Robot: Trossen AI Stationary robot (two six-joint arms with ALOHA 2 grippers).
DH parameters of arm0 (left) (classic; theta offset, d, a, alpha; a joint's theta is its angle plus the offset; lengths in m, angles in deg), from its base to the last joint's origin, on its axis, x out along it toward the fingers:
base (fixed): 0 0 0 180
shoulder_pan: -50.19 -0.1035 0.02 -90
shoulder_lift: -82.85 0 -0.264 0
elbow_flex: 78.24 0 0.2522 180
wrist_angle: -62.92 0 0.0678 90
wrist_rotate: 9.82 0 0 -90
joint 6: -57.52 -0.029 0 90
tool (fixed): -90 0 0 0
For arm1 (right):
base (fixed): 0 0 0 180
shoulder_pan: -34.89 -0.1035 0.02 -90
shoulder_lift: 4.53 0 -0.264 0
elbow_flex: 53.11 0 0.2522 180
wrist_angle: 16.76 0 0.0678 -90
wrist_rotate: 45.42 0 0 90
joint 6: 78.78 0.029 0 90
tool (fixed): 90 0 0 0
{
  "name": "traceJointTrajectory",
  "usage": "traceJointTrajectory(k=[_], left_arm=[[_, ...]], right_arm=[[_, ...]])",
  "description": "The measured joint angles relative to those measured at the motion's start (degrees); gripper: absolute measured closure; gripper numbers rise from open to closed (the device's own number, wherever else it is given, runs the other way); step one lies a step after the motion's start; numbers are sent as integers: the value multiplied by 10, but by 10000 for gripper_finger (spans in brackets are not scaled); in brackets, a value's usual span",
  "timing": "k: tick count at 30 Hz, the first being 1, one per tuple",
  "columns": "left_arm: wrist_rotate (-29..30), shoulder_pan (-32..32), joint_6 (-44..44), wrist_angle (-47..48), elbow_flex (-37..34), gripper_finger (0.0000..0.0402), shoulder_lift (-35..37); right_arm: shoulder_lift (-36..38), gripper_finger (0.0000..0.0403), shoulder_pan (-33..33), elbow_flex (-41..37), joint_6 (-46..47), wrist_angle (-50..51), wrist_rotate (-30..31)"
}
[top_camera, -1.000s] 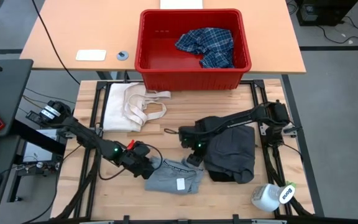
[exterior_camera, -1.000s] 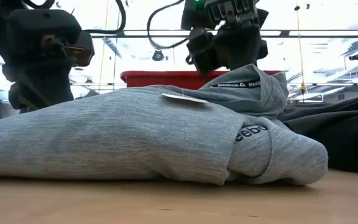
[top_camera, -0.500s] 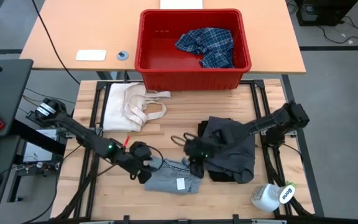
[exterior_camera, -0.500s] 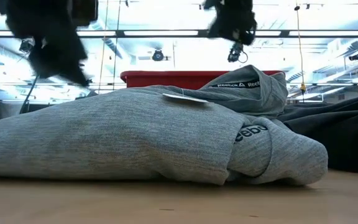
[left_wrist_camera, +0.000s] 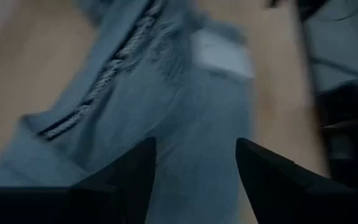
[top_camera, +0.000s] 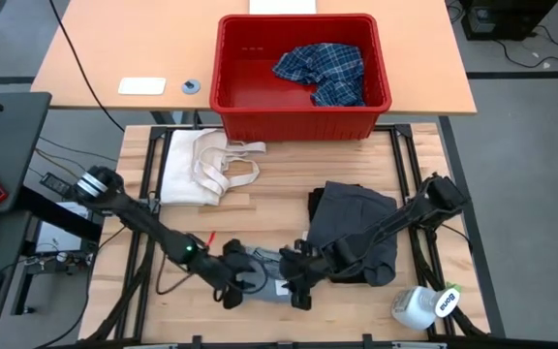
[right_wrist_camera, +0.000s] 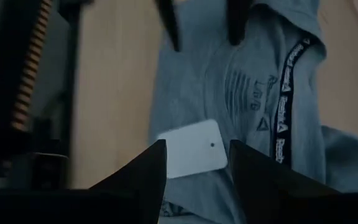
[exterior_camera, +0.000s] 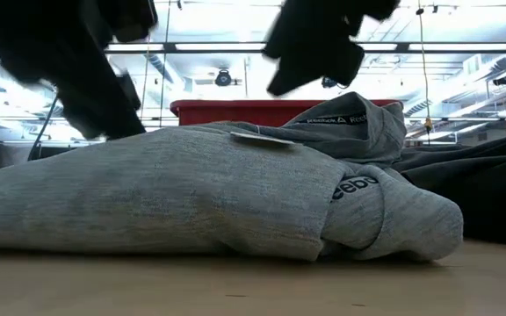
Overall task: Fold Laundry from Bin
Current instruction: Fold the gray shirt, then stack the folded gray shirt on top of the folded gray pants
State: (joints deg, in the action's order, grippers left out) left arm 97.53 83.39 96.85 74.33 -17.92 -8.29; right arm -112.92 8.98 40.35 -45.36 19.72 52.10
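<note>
Light grey garment (exterior_camera: 191,193) lies bunched, white tag (right_wrist_camera: 191,149) showing.

Countable items: one red bin (top_camera: 303,109) on the tan table, containing one blue-and-white plaid shirt (top_camera: 324,70). On the wooden work surface: one light grey garment (exterior_camera: 218,193) carrying one white tag (right_wrist_camera: 190,149), one dark grey garment (top_camera: 361,228), and one cream-white cloth (top_camera: 204,165) with strap loops. One white bottle (top_camera: 422,306) lies at the corner. On the tan table: two white flat objects (top_camera: 141,86) and one small round object (top_camera: 191,86). Two robot arms are present, each with one gripper.
</note>
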Motion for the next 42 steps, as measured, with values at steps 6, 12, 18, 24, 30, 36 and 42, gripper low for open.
traceJointTrajectory(k=[6,12,18,24,30,36,42], left_arm=[[9,-34,5,-3,-1,194,-48],[-2,-43,-7,4,0,209,-34],[-8,-45,-26,-2,-1,212,16],[-23,-29,-80,-56,0,212,51],[-22,-4,-130,-83,16,212,1],[-21,-1,-176,-79,71,193,-70],[-20,-9,-254,21,130,135,-112]], right_arm=[[-49,227,21,0,15,35,31],[-76,241,77,0,122,49,20],[-48,242,118,0,126,67,-43],[45,242,132,0,129,74,-10],[102,242,137,0,131,132,19],[103,242,111,0,105,169,-22],[104,242,66,0,157,190,29]])
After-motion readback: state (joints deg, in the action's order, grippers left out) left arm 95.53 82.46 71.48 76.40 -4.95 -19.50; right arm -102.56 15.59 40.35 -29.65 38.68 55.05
